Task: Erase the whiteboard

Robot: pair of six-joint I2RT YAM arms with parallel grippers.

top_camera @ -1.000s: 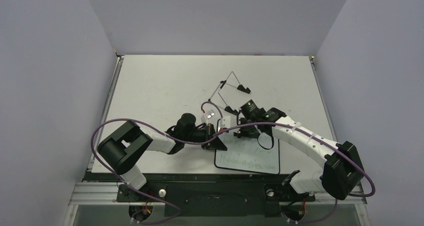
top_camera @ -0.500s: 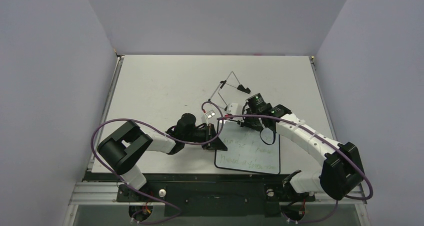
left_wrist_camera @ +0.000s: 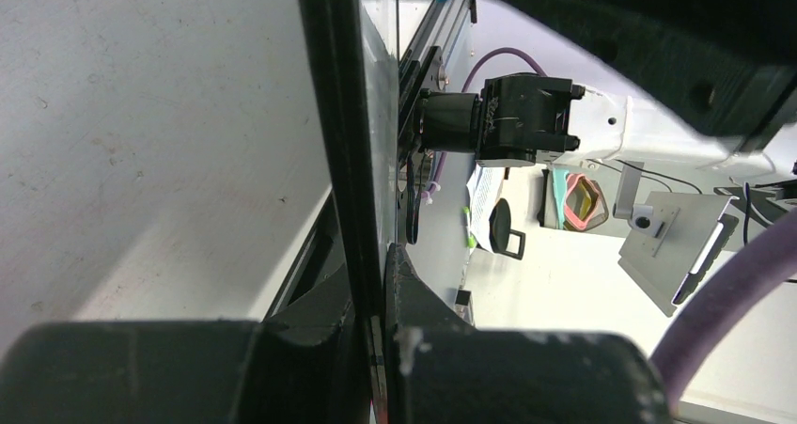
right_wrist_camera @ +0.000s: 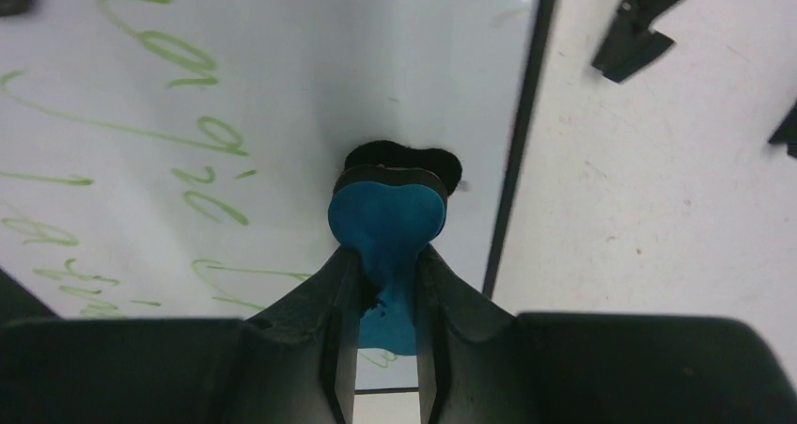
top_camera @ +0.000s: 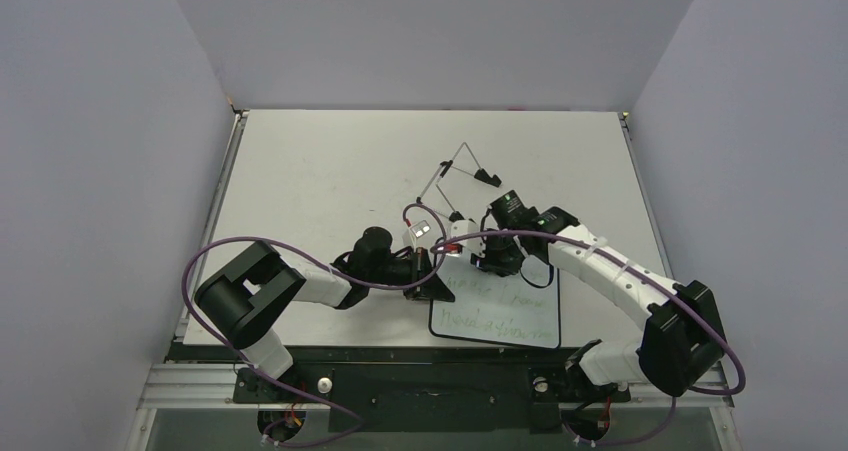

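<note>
found the whiteboard (top_camera: 495,311) held up above the desk's near edge, between the two arms, with green handwriting (right_wrist_camera: 141,133) across much of it. saw the left gripper (top_camera: 432,271) pinching the board's left edge, the black frame running between its fingers in the left wrist view. saw the right gripper (top_camera: 497,256) clamped on a blue eraser (right_wrist_camera: 385,217), the eraser's dark face pressed to the white surface near the far edge, just inside the frame. noted a wire easel stand (top_camera: 460,176) farther back on the desk.
</note>
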